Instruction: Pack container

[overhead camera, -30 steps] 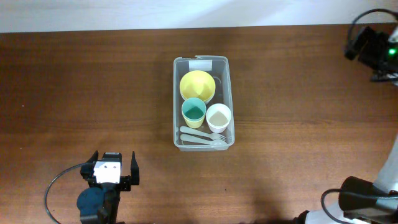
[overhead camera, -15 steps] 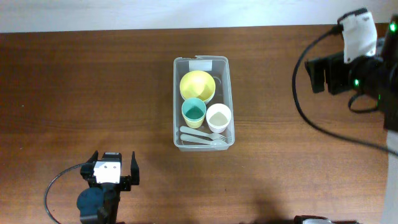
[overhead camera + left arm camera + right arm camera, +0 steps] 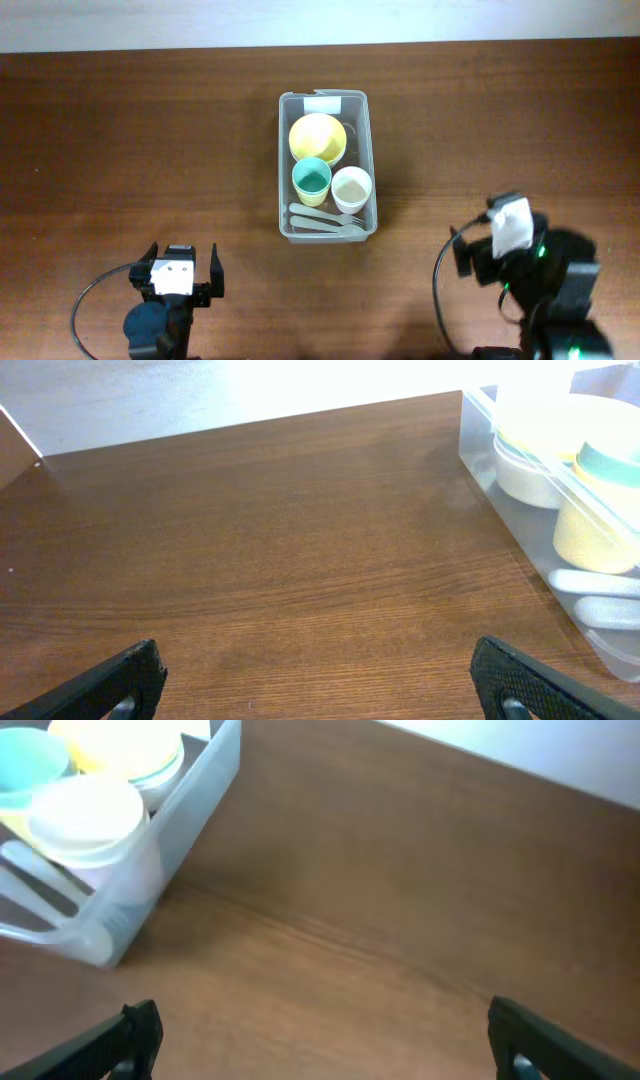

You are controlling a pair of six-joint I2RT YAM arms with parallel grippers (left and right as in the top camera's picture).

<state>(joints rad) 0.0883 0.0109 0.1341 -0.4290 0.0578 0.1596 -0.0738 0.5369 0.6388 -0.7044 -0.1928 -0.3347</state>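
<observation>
Clear plastic, the container (image 3: 283, 170) sits mid-frame on the brown surface (image 3: 140, 130) holding a bowl (image 3: 318, 138), cups (image 3: 311, 181) and spoons (image 3: 325, 222), while the left claw (image 3: 182, 258) at lower left and right claw (image 3: 325, 1035) at lower right gape empty, so a careless reach could shove it askew.

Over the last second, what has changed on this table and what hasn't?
The right tool swung from the far right corner of the table to its near right side, open, holding nothing. Nothing was grasped or released. The left tool stayed parked, open, at the near left. The container, with its yellow bowl, teal cup, cream cup and spoons, did not move.
</observation>
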